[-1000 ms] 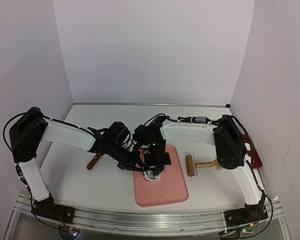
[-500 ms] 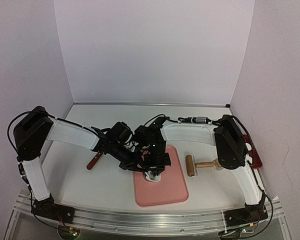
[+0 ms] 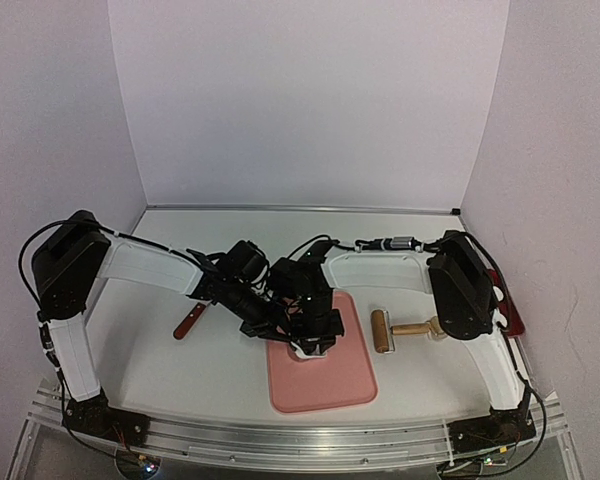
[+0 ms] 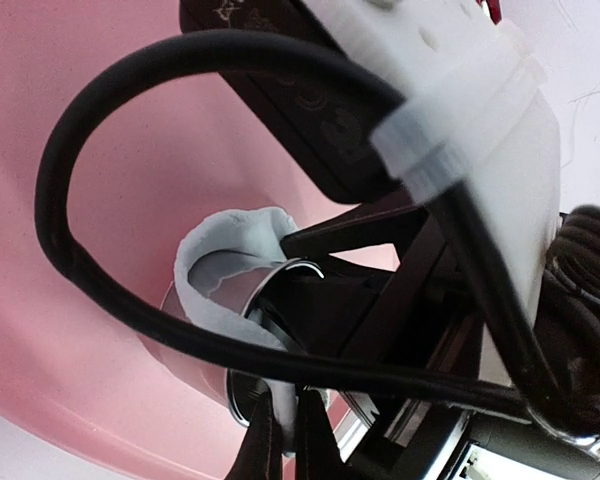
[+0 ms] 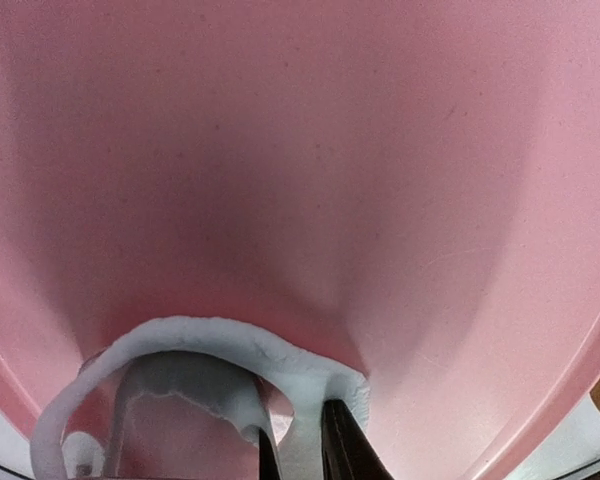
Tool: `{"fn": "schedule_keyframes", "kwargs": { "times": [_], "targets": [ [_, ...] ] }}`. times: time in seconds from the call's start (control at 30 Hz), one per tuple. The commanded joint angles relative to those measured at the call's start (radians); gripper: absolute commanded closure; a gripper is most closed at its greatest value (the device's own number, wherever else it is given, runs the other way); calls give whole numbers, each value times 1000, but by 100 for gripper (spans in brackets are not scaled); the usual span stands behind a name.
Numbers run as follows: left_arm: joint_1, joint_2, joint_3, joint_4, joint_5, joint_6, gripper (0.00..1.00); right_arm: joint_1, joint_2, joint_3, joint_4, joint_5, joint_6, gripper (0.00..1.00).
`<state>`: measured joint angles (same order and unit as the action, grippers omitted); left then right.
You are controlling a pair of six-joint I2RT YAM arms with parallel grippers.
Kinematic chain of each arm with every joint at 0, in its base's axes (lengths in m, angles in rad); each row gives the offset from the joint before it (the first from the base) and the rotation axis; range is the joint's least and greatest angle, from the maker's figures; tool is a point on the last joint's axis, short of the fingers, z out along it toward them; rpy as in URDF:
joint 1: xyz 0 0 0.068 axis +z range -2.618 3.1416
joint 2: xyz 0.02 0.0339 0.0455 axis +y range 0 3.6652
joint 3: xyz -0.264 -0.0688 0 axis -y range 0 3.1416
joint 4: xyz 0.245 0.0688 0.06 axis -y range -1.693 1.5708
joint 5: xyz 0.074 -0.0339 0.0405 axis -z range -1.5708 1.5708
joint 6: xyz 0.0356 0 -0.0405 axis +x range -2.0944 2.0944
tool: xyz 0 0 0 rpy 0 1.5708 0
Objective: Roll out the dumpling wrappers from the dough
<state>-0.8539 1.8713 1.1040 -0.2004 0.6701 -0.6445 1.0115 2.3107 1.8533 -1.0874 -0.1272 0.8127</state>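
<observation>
The dough (image 5: 210,335) is a thin ragged white band draped round a metal ring cutter (image 5: 170,385) on the pink mat (image 5: 300,150). My right gripper (image 5: 298,450) stands slightly open, with a strip of that dough in the narrow gap. From the left wrist, the dough (image 4: 225,235) hangs over the ring cutter (image 4: 250,290), and my left gripper (image 4: 285,430) is shut on a pale dough strip at the ring's lower rim. From above, both grippers (image 3: 280,335) (image 3: 310,347) meet at the mat's far left corner. No dumpling wrappers are in view.
A wooden rolling pin (image 3: 395,330) lies just right of the mat (image 3: 330,385). A brown-handled tool (image 3: 188,322) rests on the table left of the mat. A red object (image 3: 508,310) sits at the right wall. The right arm's body and a cable (image 4: 110,110) fill much of the left wrist view.
Both wrists have shifted slightly right and nearer over the mat's corner. The left arm's elbow has swung a little inward.
</observation>
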Motion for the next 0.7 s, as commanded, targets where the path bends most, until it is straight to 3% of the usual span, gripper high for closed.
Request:
{"fn": "schedule_keyframes", "kwargs": {
  "times": [0.0, 0.67],
  "targets": [
    [1, 22, 65, -25, -12, 30, 100, 8, -58, -39, 30, 67, 14, 73],
    [1, 64, 148, -80, 56, 87, 100, -10, -256, -169, 59, 162, 45, 49]
  ]
}}
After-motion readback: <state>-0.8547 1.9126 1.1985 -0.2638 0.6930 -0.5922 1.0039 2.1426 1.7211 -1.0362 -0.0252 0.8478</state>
